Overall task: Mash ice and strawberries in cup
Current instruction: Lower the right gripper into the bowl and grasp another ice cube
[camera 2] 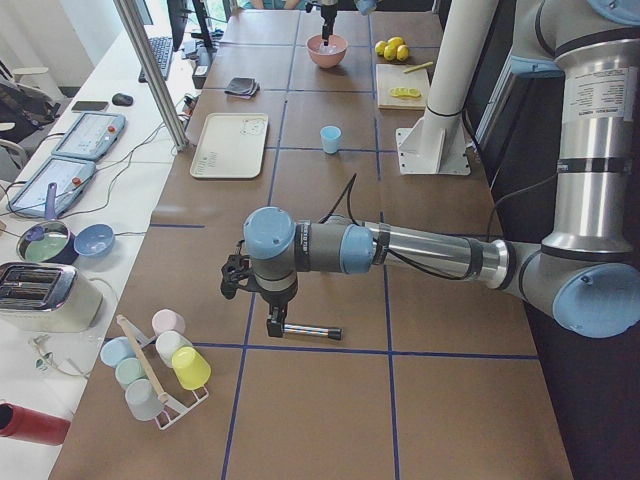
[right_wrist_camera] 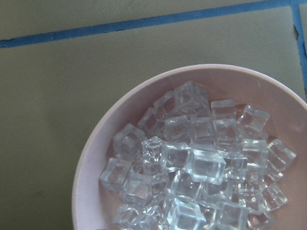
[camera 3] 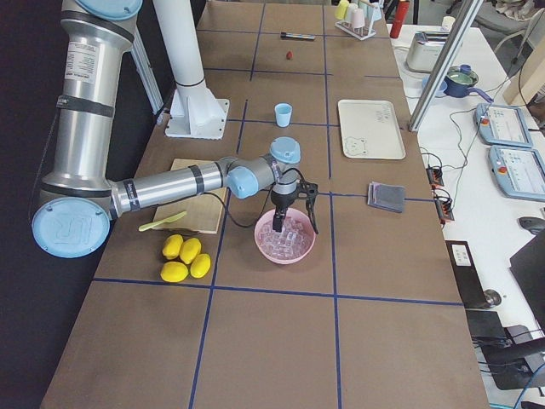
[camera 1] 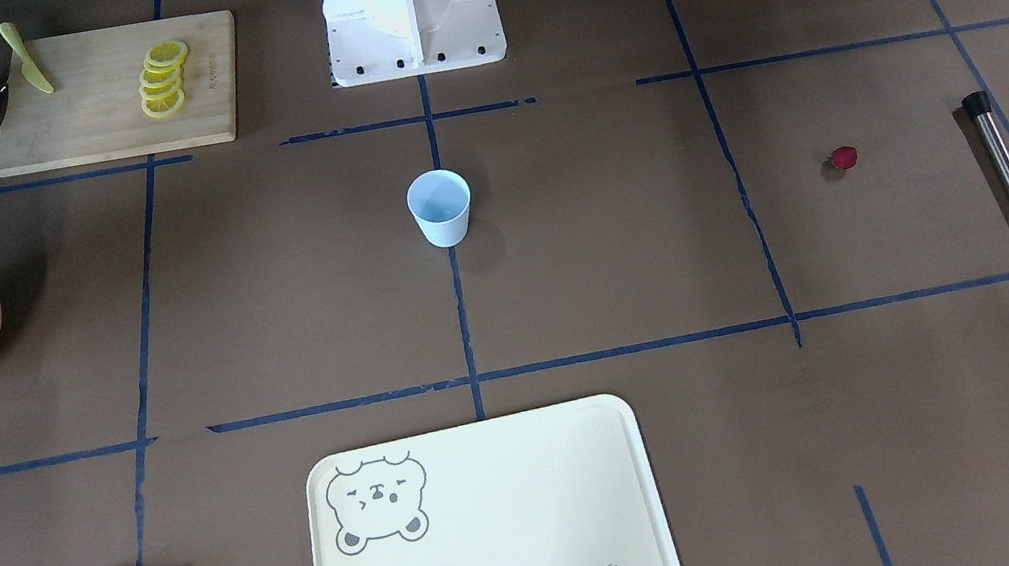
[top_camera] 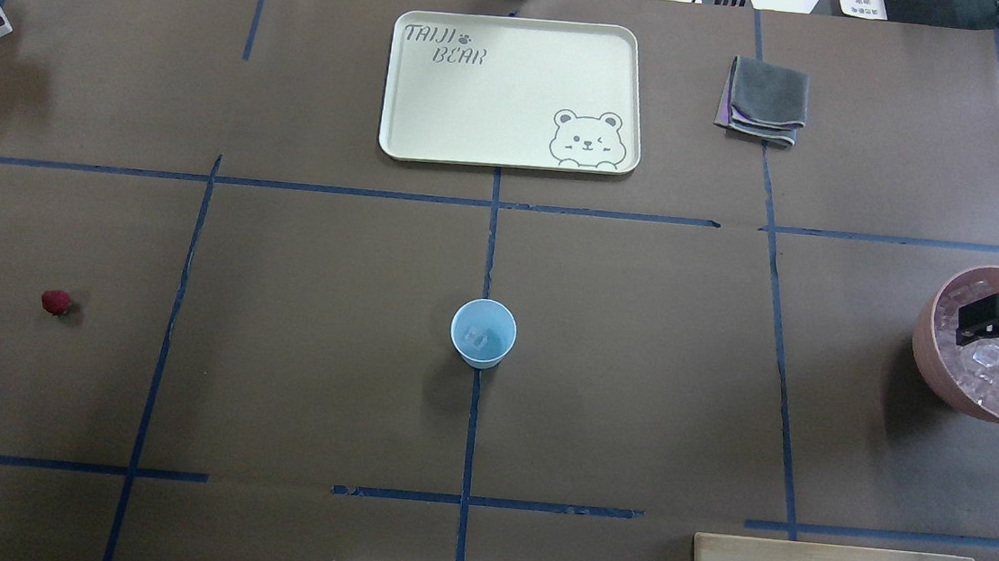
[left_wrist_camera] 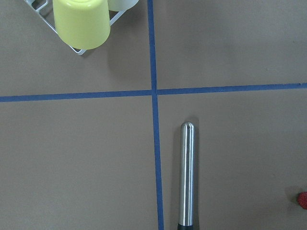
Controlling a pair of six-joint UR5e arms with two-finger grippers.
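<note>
While hanging spread and empty over the ice (right_wrist_camera: 192, 163) in the pink bowl (top_camera: 923, 345), seems at the ice-fetching step with the right gripper (top_camera: 976, 327); next calls for pinching a cube and carrying it to the cup (top_camera: 482, 358) mid-table; strawberry (top_camera: 56, 302) far off; the left gripper (camera 2: 275, 322) is open and empty

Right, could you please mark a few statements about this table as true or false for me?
1. The strawberry lies inside the cup. False: it lies on the table, apart from the cup.
2. The right gripper hangs over the pink bowl of ice. True.
3. The lemon slices lie on the tray. False: they lie on the cutting board.
4. The muddler lies flat on the table. True.
5. The cup lies tipped on its side. False: it stands upright.
</note>
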